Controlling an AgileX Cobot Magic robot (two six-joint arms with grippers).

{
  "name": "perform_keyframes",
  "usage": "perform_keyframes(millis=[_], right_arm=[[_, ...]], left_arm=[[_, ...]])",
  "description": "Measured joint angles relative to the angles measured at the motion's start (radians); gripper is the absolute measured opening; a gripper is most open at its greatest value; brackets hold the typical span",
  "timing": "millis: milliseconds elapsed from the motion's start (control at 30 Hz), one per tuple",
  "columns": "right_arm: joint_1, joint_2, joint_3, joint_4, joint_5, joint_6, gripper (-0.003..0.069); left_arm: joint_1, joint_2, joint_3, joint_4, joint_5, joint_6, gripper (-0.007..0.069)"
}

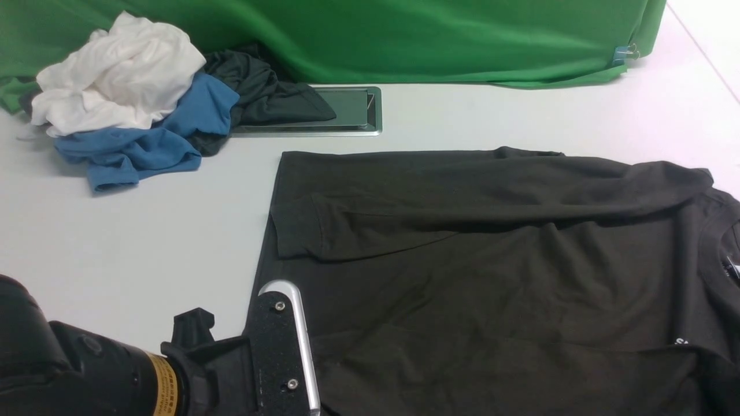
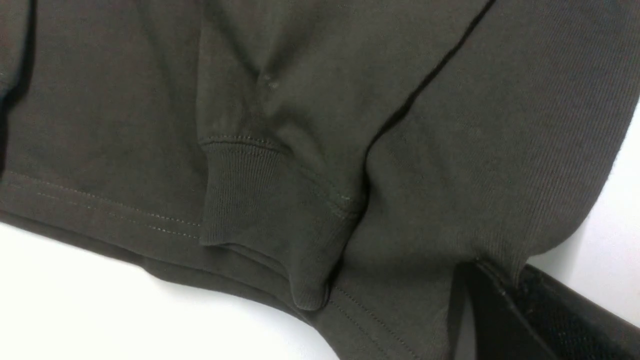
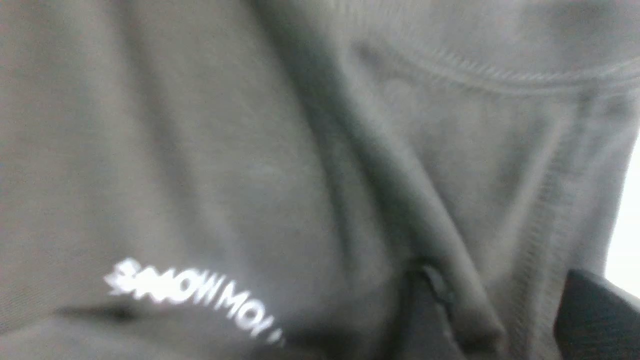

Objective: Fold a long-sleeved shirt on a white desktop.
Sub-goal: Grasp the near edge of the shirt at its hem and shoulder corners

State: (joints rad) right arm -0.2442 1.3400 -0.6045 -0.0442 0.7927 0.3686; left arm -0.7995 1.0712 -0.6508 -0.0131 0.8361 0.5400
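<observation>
the long-sleeved shirt (image 1: pixel 491 260) was spread on the white desk (image 1: pixel 133 242), one sleeve folded across it. fabric at its near left edge was pinched in the closed left jaws. a blurred fold beside the logo lay between the right jaws; whether it was gripped could not be told.

front: looked forward and down from the robot's side across the white desktop (image 1: pixel 462 110) | left wrist: sat close above the long-sleeved shirt (image 2: pixel 125 125), at a cuff (image 2: pixel 245 195) | right wrist: nearer, blurred, at the logo (image 3: pixel 200 295) | shared: the shirt
</observation>
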Motion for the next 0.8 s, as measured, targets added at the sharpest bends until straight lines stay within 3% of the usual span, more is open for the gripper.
perform_keyframes(millis=[133, 233, 533, 667, 800], right_arm=[[0.000, -0.122, 0.004, 0.008, 0.145, -0.007, 0.0456], [-0.001, -0.155, 0.055, 0.044, 0.163, -0.006, 0.0457], [-0.002, -0.021, 0.151, 0.075, -0.109, 0.006, 0.0447], [-0.002, 0.053, 0.132, 0.091, -0.138, 0.006, 0.0391], [-0.002, 0.092, 0.097, 0.131, -0.111, -0.025, 0.0221]], left_arm=[[0.001, 0.000, 0.000, 0.000, -0.001, 0.000, 0.0027], [0.001, 0.000, 0.000, 0.000, -0.005, 0.000, 0.0027], [0.001, 0.000, 0.000, -0.041, -0.012, 0.000, 0.0027], [0.001, 0.000, 0.000, -0.043, -0.014, 0.000, 0.0027], [0.001, 0.000, 0.000, -0.044, -0.013, 0.001, 0.0027]])
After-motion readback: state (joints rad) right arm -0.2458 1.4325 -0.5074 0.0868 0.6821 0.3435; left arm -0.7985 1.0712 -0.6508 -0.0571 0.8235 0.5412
